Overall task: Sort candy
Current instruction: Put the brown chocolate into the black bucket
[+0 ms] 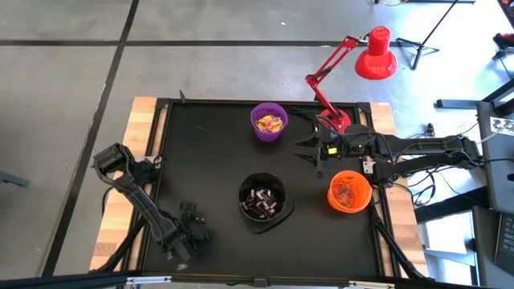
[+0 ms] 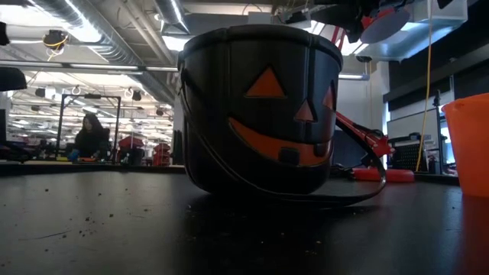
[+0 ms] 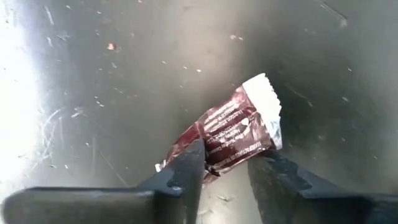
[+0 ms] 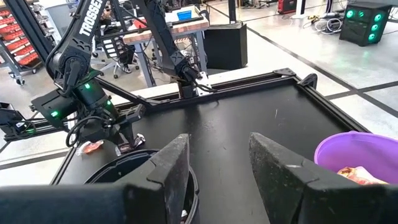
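We see a red desk lamp (image 1: 357,60) at the tabletop's (image 1: 209,152) far edge, beside purple (image 1: 268,123), black (image 1: 263,201) and orange (image 1: 349,193) bowls.

Glossy crinkled foil candy wrapper (image 3: 233,134); scratched, shiny black table (image 3: 93,93); matt plastic pincer fingers (image 3: 180,177)

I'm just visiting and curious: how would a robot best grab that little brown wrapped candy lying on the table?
Across its narrow middle, from straight above. The brown candy lies flat on the black table, so only its long side edges offer a hold. The left gripper already straddles it there, one finger on each side, leaving the crimped white end free.
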`<act>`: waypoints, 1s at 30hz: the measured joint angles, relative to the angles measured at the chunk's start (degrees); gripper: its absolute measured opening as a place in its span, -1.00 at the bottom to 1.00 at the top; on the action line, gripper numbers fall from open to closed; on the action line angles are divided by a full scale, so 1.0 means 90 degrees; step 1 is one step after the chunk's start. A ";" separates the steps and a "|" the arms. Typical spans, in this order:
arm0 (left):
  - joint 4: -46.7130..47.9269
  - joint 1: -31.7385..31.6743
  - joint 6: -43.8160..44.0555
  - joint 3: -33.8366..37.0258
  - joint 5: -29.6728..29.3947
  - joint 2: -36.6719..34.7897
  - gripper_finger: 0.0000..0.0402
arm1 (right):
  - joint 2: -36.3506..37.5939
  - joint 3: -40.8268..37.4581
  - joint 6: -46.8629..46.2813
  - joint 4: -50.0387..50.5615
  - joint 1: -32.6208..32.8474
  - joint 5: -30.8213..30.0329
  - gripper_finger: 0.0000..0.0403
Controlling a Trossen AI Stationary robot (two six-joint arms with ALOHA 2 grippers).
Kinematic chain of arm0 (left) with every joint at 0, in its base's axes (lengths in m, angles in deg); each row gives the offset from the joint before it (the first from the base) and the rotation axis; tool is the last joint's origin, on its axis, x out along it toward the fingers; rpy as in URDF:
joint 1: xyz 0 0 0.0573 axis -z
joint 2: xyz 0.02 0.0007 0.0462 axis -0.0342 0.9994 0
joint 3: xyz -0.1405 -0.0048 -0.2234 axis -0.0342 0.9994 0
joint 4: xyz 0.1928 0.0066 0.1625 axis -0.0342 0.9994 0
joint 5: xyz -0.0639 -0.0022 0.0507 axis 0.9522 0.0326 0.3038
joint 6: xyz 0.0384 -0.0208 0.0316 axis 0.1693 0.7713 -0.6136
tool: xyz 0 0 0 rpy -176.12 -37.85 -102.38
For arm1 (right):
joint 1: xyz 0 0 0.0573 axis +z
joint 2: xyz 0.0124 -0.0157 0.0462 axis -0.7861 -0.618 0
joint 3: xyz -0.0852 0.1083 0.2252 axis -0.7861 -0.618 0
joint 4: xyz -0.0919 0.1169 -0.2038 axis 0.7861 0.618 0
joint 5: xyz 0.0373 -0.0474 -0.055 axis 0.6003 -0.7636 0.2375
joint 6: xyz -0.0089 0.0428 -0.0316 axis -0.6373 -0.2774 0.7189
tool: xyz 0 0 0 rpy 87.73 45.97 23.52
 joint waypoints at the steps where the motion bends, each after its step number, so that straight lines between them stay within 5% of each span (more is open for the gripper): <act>1: 0.0001 -0.0024 0.0000 0.0000 -0.0018 0.0000 -0.46 | 0.0000 0.0000 0.0016 0.0000 0.0000 0.0000 -0.18; 9: 0.0102 -0.0318 -0.0124 0.0009 0.0105 -0.0102 -0.94 | -0.0012 0.0000 0.0041 0.0017 0.0000 0.0000 -0.18; 14: 0.0614 -0.0694 -0.0114 -0.0185 -0.0050 -0.0554 -0.93 | -0.0012 0.0000 0.0043 0.0022 0.0000 0.0000 -0.18; 19: 0.1042 -0.1010 -0.0158 -0.0677 -0.1431 -0.1250 -0.94 | -0.0012 0.0000 0.0043 0.0043 -0.0005 -0.0001 -0.18; 25: 0.0017 -0.1264 -0.0351 -0.0811 -0.3867 -0.2327 -0.95 | -0.0012 0.0000 0.0043 0.0039 -0.0005 -0.0002 -0.18; 30: -0.1864 -0.1538 -0.1976 -0.0816 -0.4253 -0.2669 -0.94 | -0.0012 0.0000 0.0043 0.0041 -0.0005 -0.0002 -0.18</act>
